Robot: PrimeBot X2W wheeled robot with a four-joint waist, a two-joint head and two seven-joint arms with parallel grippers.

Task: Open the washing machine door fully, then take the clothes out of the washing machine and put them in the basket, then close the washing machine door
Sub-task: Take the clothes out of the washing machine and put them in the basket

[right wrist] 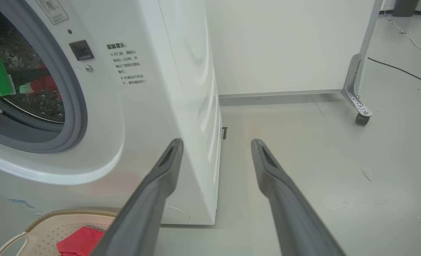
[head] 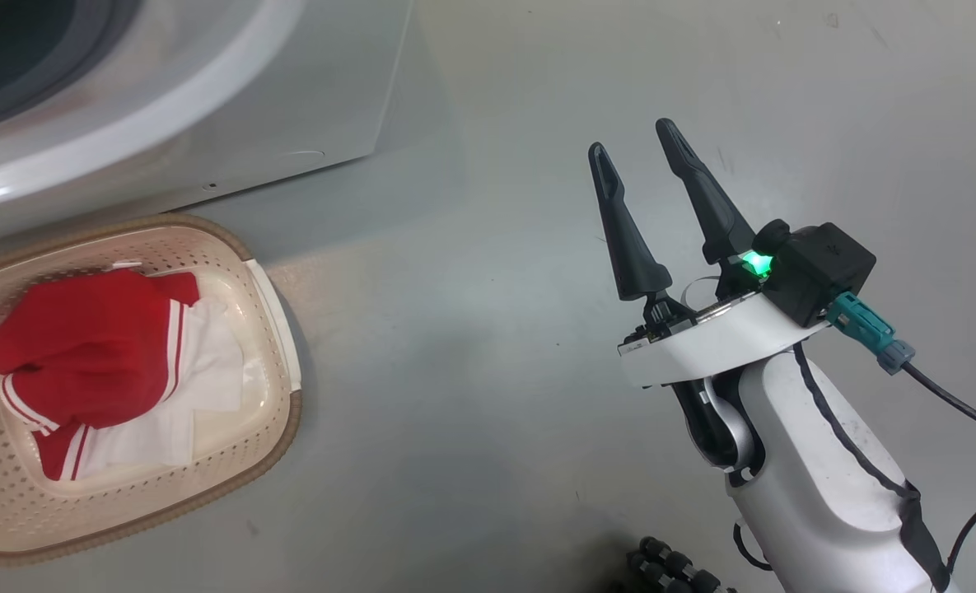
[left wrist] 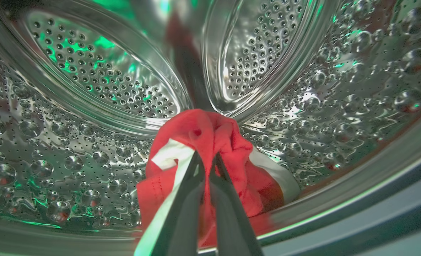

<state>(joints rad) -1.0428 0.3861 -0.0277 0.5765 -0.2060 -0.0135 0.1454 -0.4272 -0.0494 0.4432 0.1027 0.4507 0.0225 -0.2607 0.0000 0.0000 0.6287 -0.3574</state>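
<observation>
Clamped left gripper (left wrist: 206,159) tight on a bright red, white-panelled fabric garment (left wrist: 199,129) inside the white washing machine's (right wrist: 153,106) perforated steel drum (left wrist: 89,81) — held right gripper (head: 632,136) spread wide, empty. Had another red-and-white garment (head: 84,346) already in the cream perforated plastic basket (head: 280,354); had yet to shut the door.

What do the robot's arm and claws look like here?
Right claw: two long tapering black fingers on a white wrist plate, with a green light, boxy black camera block and teal connector on a black cable. Glossy white forearm with black seam. Left claw: same dark fingers.
</observation>
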